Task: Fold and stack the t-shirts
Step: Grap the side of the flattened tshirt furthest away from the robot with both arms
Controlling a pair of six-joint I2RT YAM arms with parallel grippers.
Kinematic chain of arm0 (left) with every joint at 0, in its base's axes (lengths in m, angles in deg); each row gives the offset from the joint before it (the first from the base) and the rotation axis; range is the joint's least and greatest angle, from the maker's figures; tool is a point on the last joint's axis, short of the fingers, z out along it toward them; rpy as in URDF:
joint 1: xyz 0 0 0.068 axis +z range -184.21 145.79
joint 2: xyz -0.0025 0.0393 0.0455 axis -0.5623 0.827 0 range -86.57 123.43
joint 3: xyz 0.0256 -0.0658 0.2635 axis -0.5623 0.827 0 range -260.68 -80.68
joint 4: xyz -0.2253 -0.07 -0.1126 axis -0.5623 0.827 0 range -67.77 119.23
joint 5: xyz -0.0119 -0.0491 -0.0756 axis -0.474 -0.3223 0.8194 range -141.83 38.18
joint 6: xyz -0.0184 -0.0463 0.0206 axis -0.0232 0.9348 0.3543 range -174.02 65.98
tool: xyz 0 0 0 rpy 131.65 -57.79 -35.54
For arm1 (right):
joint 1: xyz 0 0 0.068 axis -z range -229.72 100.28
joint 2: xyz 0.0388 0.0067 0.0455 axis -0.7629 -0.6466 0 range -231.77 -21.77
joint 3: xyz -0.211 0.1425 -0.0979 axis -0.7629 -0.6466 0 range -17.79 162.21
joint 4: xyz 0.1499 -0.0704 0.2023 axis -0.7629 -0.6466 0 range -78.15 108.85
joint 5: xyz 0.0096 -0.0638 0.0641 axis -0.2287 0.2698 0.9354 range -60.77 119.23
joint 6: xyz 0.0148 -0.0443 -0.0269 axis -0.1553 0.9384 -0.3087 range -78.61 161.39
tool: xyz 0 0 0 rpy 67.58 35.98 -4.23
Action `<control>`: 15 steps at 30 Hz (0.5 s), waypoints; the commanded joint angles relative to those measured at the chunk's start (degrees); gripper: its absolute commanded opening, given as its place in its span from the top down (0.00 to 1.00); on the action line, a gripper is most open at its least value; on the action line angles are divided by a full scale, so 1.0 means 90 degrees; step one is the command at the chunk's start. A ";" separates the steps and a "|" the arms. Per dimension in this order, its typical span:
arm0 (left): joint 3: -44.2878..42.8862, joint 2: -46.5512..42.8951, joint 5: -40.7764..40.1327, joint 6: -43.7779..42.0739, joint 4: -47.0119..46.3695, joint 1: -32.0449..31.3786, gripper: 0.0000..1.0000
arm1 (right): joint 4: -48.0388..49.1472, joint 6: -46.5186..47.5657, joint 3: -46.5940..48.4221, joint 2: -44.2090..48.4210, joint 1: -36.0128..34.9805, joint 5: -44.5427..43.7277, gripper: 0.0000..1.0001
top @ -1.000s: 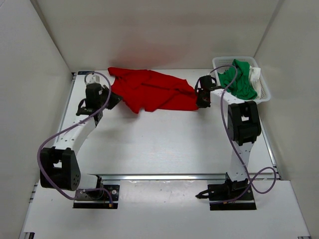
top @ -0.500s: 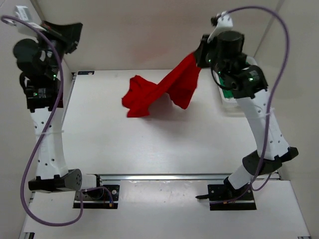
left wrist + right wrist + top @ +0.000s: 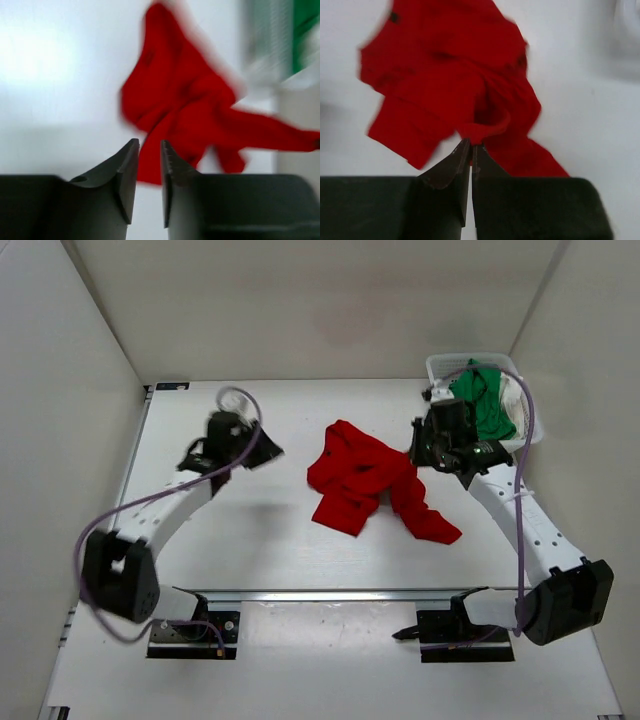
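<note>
Top view, red t-shirt [image 3: 365, 480]: we are finding it crumpled on the surface [image 3: 260, 530]; the green t-shirt [image 3: 485, 405] and white t-shirt [image 3: 513, 410] are lying in the basket [image 3: 440, 365].
Top view, step: we are judging this the spreading-out before folding.
Left wrist view, left tool [image 3: 149, 145]: jaws are standing slightly parted, grasping nothing.
Right wrist view, right tool [image 3: 471, 145]: it is clenching a red fold.
Next move: we are expecting the left tool to need a free edge.

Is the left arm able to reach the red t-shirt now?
Probably yes: only bare table lies between the left end effector and the red t-shirt; the right end effector pinches its far side.
</note>
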 commanded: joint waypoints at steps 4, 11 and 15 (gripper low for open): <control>-0.0062 0.1401 -0.0120 -0.0409 -0.0019 -0.1066 0.42 | 0.0789 -0.0224 -0.1069 0.0742 0.0826 0.0906 1.00; 0.0787 0.1452 -0.0149 -0.0466 -0.0156 -0.1300 0.61 | 0.1238 -0.0166 -0.1625 0.0684 0.1266 0.1521 0.99; 0.1041 0.1618 -0.0363 -0.0584 -0.0263 -0.1768 0.59 | 0.1415 -0.0205 -0.1685 0.0557 0.1267 0.1699 1.00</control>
